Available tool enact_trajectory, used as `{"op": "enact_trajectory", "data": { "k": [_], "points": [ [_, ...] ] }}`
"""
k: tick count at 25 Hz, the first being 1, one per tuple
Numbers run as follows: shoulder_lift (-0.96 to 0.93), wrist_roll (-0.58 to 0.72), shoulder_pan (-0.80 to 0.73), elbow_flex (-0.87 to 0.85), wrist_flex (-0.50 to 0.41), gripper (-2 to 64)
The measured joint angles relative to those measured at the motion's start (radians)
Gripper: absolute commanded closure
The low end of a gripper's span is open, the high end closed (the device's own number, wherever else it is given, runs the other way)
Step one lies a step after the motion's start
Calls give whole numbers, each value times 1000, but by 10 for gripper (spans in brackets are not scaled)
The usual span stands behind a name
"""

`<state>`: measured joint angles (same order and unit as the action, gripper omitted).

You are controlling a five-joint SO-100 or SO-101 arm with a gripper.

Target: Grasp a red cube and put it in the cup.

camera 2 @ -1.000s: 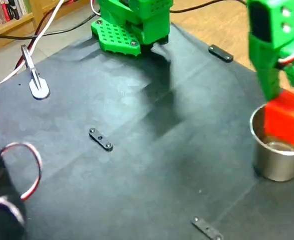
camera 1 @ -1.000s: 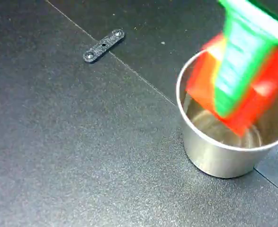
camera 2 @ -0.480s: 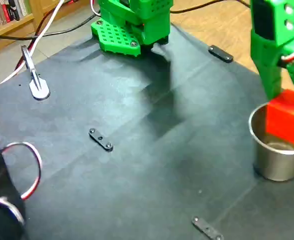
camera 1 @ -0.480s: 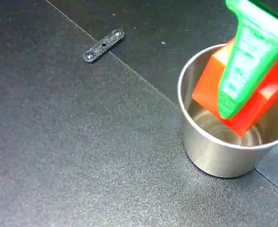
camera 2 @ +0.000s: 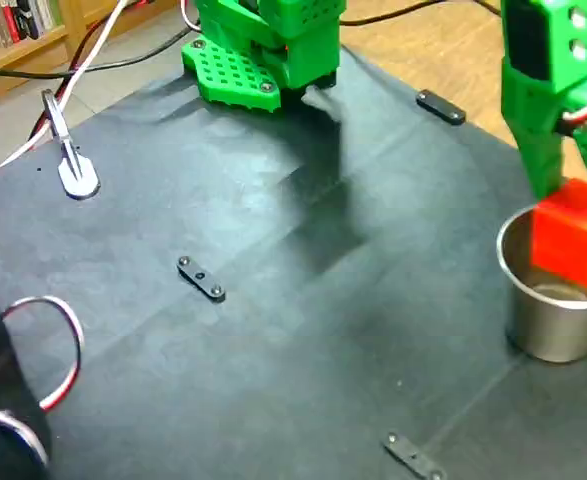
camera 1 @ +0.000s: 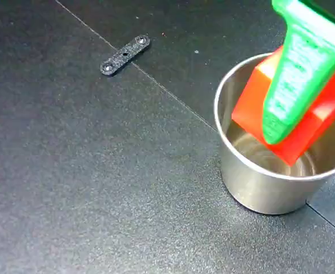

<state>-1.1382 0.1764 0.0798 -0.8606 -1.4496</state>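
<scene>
Holding the red cube (camera 1: 304, 123) between its fingers, the green gripper (camera 1: 295, 108) hangs over the mouth of the steel cup (camera 1: 253, 182). Under the gripper, the cube's lower corner is already inside the rim, above the cup's bottom.

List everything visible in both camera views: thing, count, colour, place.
cup: one, shiny steel, at the right edge of the mat in both fixed views.
cube: one, red, held partly inside the cup's mouth, not yet released.
flat strips with holes: three seen, dark; one mid-mat, one at the far edge, one near the bottom edge.
mat: one, black, covering the table.
clip on a white pad: one, metal, far left.
cables: red and white, left side.
bookshelf: wooden, top left corner.
arm base: green, far edge of the mat.
tool: green, closed on the cube above the cup.
</scene>
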Motion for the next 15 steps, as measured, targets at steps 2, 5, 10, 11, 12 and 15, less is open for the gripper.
{"op": "enact_trajectory", "data": {
  "k": [2, 5, 10, 11, 12, 15],
  "points": [
    [0, 0, 0, 0, 0, 462],
    [0, 0, 0, 0, 0, 381],
    [0, 0, 0, 0, 0, 295],
    [0, 0, 0, 0, 0, 284],
    [0, 0, 0, 0, 0, 276],
    [0, 0, 0, 0, 0, 266]
  ]
}}
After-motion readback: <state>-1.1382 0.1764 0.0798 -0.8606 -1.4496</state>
